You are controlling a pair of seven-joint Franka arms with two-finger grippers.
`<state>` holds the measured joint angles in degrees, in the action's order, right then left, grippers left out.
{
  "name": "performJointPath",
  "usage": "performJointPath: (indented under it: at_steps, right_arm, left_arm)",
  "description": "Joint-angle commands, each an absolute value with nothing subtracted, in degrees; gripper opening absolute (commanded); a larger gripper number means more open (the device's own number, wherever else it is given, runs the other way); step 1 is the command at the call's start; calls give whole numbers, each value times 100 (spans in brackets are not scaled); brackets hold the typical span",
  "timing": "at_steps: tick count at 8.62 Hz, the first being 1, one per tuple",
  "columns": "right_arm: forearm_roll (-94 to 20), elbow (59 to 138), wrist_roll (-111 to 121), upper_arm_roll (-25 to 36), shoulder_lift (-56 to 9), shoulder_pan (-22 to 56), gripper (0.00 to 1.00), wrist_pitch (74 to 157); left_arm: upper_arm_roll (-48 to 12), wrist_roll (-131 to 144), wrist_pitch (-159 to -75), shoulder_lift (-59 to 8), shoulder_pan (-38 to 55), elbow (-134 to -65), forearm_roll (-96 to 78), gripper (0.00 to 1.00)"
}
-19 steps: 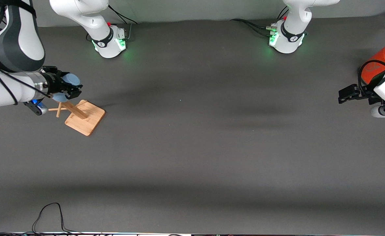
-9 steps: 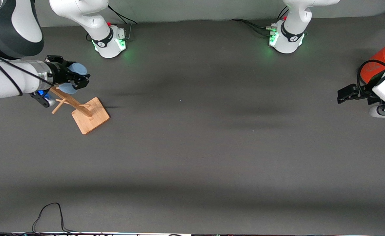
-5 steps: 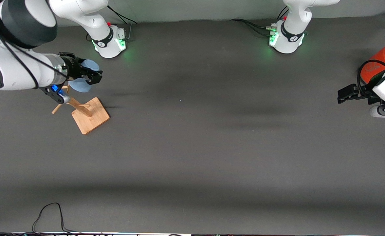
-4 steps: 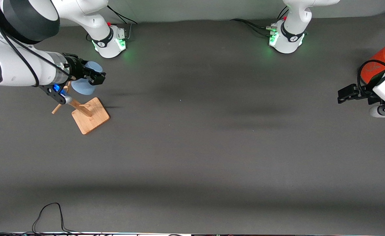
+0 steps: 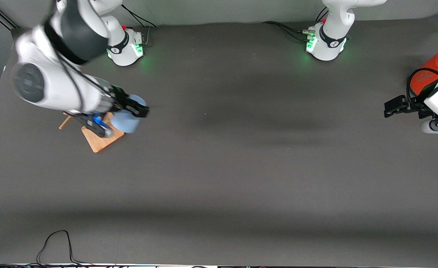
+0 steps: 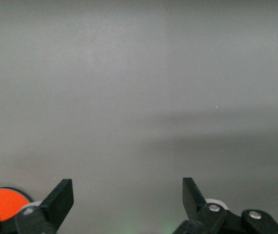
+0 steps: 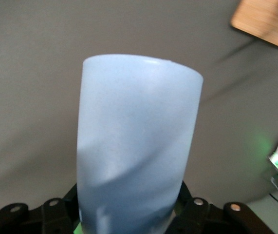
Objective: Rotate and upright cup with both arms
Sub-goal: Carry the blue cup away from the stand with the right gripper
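Cable [image 5: 57, 245] loops along the desk edge nearest the front camera, at the right arm's end, and you can see nothing else on the dark mat [image 5: 219, 178] in that band. Farther from the camera, near the right arm's end, you find the wooden rack [image 5: 99, 140]; only part of its square base and one peg tip show, since the arm covers the rest. Your right gripper [image 5: 131, 111] hangs over that rack's base and the mat just beside it, clamped on the cup [image 5: 126, 120]. You see the pale-blue cup lying roughly on its side in the air, held across its body with its wider end toward the camera side; in the right wrist view the cup [image 7: 136, 146] fills the space between the black gripper parts [image 7: 129, 214]. At the left arm's edge of the desk your left gripper [image 5: 394, 106] waits in the air with its fingers [image 6: 61, 200] spread wide and nothing between them. Just beside it stands the orange can [image 5: 429, 72] with a grey lid. Along the farthest edge sit the two green-lit bases [image 5: 127, 46].
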<state>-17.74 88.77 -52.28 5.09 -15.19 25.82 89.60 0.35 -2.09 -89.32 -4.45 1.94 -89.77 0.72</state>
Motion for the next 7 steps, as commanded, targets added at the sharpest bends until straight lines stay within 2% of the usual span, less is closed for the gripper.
performJointPath:
  at_steps: [1,2,7]
  right_arm:
    - [-1890,7564,-4878,527,-2772,2976,33,9322]
    - [-1898,7150,-4939,527,-3247,3267,33,9691]
    - [-1898,7067,-5349,536,-4498,4629,33,12343]
  left_arm:
    - [61,-141,-8886,-308,246,-9079,53,100]
    - [62,-141,-8912,-316,246,-9079,53,100]
    - [70,-149,-8930,-308,194,-9079,9,100]
